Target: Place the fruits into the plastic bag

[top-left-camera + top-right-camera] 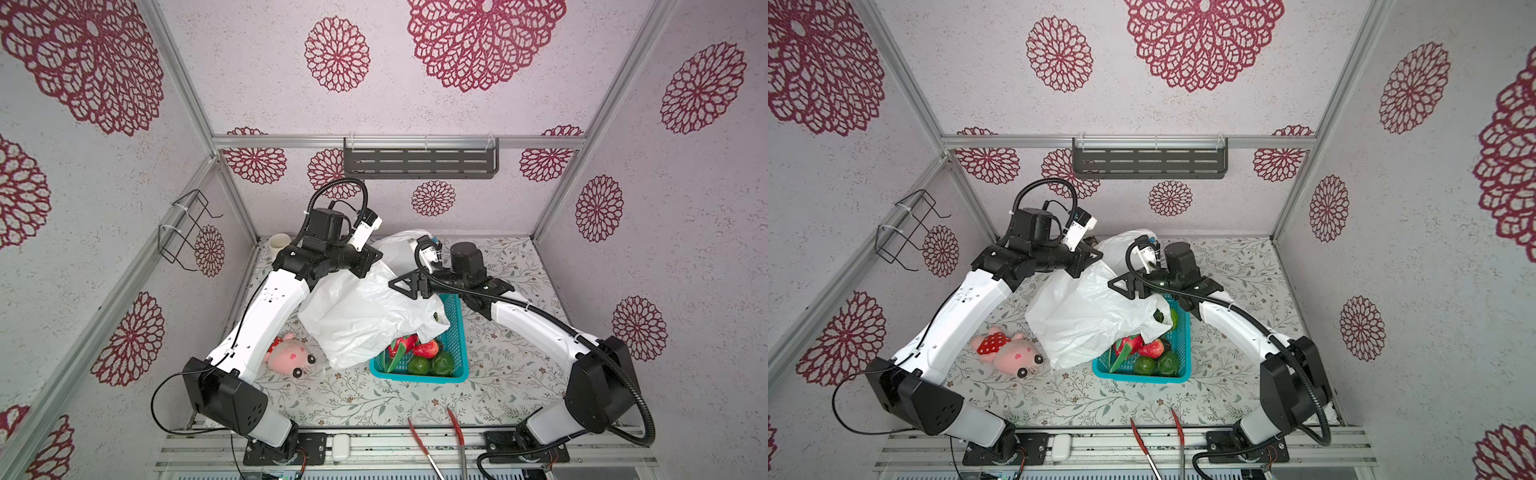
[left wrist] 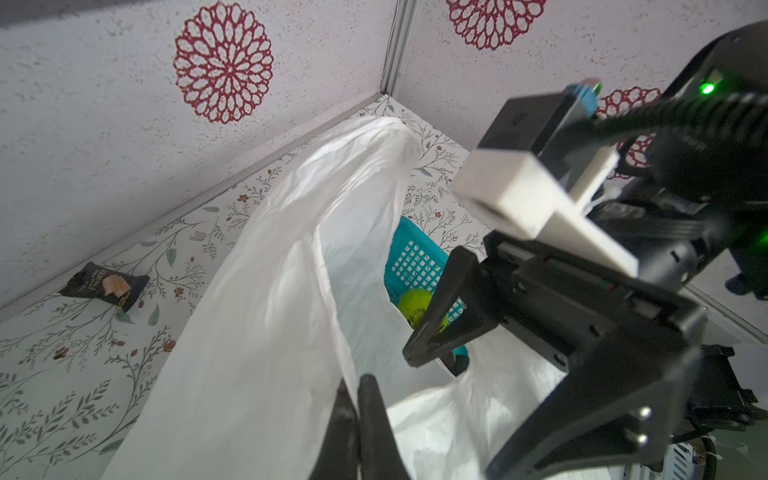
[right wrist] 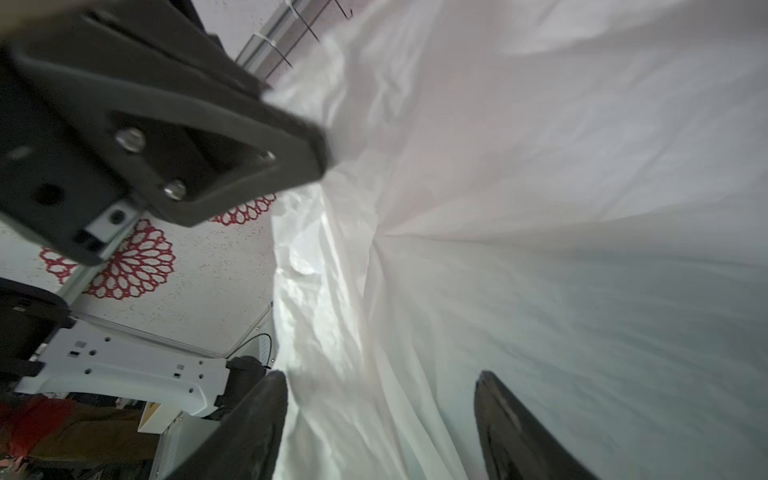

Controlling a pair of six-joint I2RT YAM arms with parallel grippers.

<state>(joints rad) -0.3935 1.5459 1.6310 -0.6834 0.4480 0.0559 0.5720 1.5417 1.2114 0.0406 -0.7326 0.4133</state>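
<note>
The left claw (image 2: 355,392) pinches the plastic bag (image 2: 266,291) beside a teal basket (image 2: 411,262) holding a green fruit (image 2: 415,302).

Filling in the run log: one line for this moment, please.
left gripper: shut on plastic bag | right gripper: open | fruits: in teal basket

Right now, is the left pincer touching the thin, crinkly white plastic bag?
Touching. The left wrist view shows the left pincer shut, with a fold of the white plastic bag running down and pinched between its fingertips.
</note>
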